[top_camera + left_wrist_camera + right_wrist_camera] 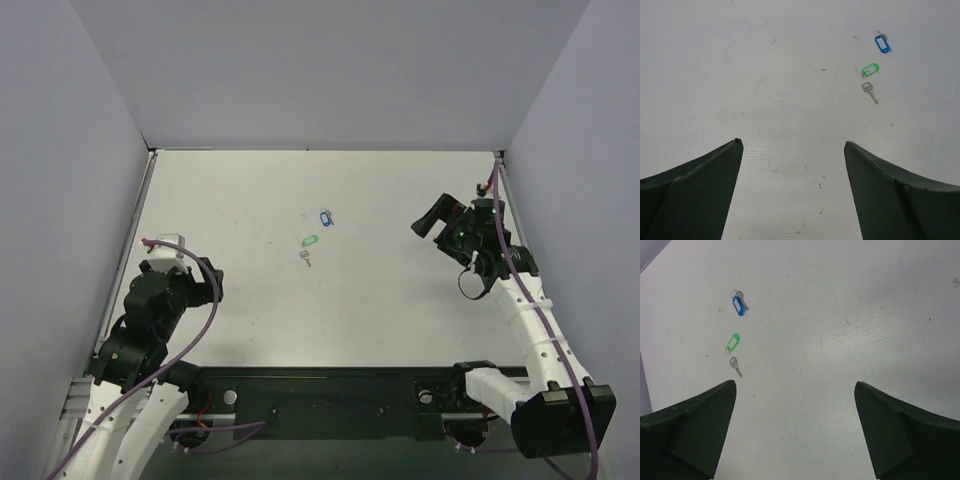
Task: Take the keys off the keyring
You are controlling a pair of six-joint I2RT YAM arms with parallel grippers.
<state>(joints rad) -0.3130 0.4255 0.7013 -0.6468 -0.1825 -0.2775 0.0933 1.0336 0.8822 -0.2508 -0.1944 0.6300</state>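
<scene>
Overhead, the keyring (325,216) is lying mid-table, slightly toward the far edge, with the green tag (310,240) just nearer. At the left wrist, the left gripper (792,145) is hanging with fingers apart, well short of it. At the right wrist, the right gripper (795,385) is likewise gaping, and the loose key (740,294) is lying apart from the keyring.

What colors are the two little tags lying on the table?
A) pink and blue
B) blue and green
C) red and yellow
B: a blue tag and a green tag lie close together on the table.
</scene>
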